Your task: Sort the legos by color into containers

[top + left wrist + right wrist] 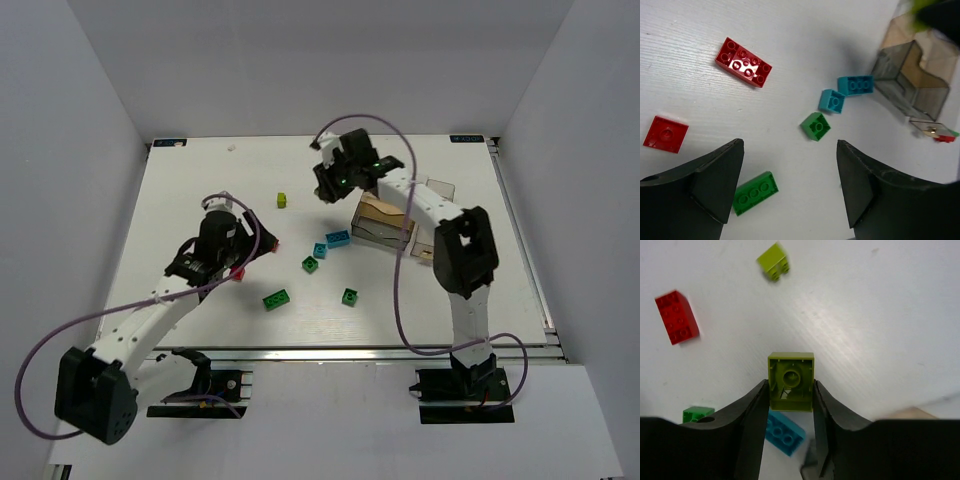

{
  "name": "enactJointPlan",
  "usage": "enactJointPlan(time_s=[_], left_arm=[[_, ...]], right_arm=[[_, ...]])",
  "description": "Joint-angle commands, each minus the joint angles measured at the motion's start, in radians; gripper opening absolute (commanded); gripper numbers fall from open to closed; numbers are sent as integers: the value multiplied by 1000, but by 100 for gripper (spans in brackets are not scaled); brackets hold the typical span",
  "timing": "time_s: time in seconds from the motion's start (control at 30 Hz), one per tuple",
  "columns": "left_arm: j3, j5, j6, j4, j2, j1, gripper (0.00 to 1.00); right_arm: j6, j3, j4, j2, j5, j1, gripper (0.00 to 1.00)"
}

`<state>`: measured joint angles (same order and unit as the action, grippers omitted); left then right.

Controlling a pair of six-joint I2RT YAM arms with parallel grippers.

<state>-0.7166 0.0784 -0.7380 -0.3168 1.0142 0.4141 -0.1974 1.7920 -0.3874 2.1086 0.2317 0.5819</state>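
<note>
I see the containers [383, 232] right of centre on the table [200, 170], with most legos [277, 298] scattered just left of and before them. A lone brick [282, 200] lies farther back. The held brick [791, 375] sits between the fingers of my right gripper [790, 390], behind-left of the containers.

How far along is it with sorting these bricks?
Early, it seems: I cannot tell what the boxes hold. The right tool grips a lime brick; the left tool is open. A red brick, green brick, cyan brick and second lime brick lie loose.
</note>
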Motion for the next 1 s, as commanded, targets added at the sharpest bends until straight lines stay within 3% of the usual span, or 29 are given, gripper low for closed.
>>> enactJointPlan(time_s=[0.0,0.23,0.4,0.63,0.83,0.9,0.93,0.97], left_arm=[[-46,-28,69,93,114,0,84],[-130,-77,101,168,280,0,84],[-205,-124,138,180,411,0,84],[-287,-172,155,189,501,0,84],[-331,-187,170,186,573,0,85],[-346,-184,176,186,604,0,85],[-369,-177,180,186,615,0,85],[-382,-175,189,183,626,0,86]], right_arm=[[50,14,22,-166,-12,-95,0],[105,-112,68,-248,-74,-243,0],[46,-88,59,-193,-55,-347,0],[-46,-5,39,-93,3,-396,2],[-82,41,19,-13,32,-395,16],[-88,49,18,10,27,-392,34],[-92,53,19,14,26,-393,50],[-100,55,16,27,23,-395,56]])
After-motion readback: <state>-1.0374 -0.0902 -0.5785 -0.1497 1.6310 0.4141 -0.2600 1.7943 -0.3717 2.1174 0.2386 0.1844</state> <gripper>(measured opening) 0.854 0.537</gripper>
